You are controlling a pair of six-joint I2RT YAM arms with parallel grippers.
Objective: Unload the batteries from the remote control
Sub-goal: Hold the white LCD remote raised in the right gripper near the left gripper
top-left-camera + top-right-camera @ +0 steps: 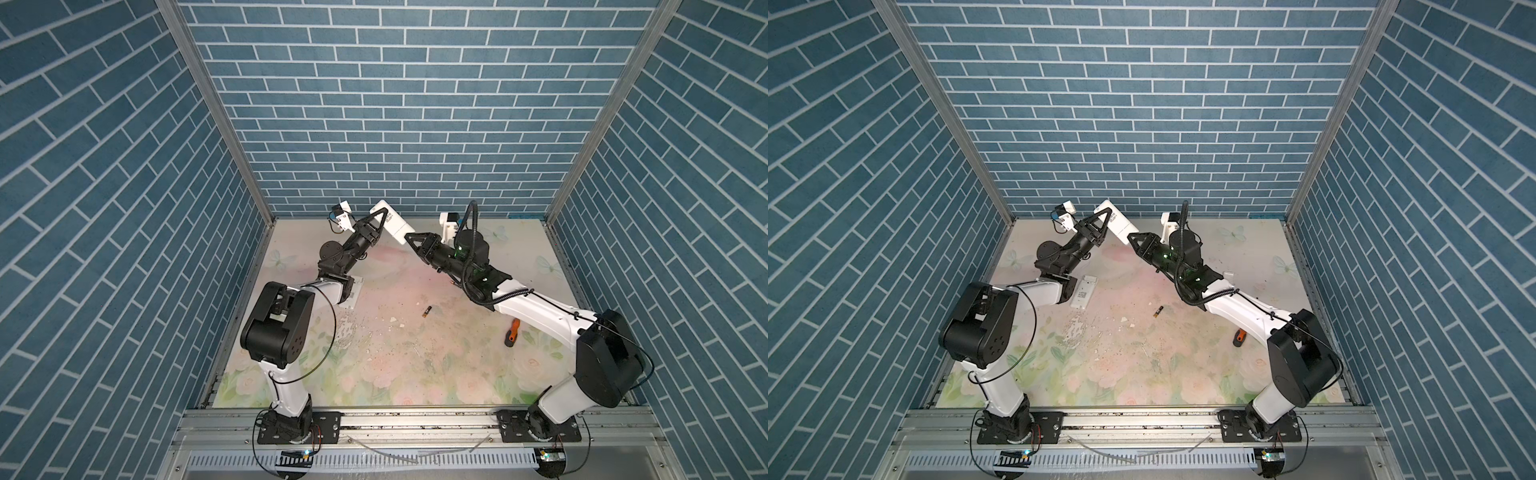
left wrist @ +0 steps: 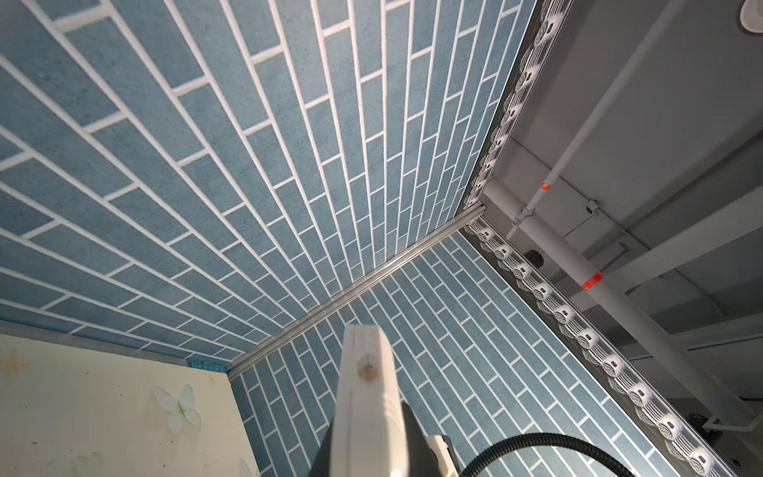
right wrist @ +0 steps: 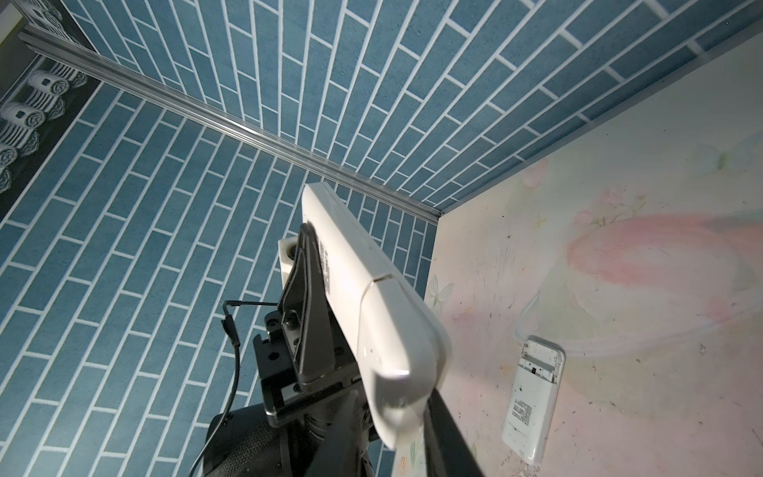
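Observation:
The white remote control (image 1: 392, 223) (image 1: 1116, 221) hangs tilted in the air near the back wall, held by my left gripper alone. My left gripper (image 1: 379, 219) (image 2: 367, 437) is shut on its upper part, with the remote control (image 2: 366, 396) rising between the fingers. My right gripper (image 1: 408, 238) (image 3: 404, 417) is part open at its lower, rounded end (image 3: 396, 355). A seam crosses the body and no cells show in it. One of the batteries (image 1: 427, 311) (image 1: 1158, 311), black with a gold end, lies on the floral mat near the middle.
A white flat piece with a printed label (image 1: 1084, 293) (image 3: 532, 400) lies on the mat beside the left arm. An orange-handled screwdriver (image 1: 512, 332) (image 1: 1239, 337) lies at the right by the right arm. White crumbs and scuffs (image 1: 347, 328) dot the mat.

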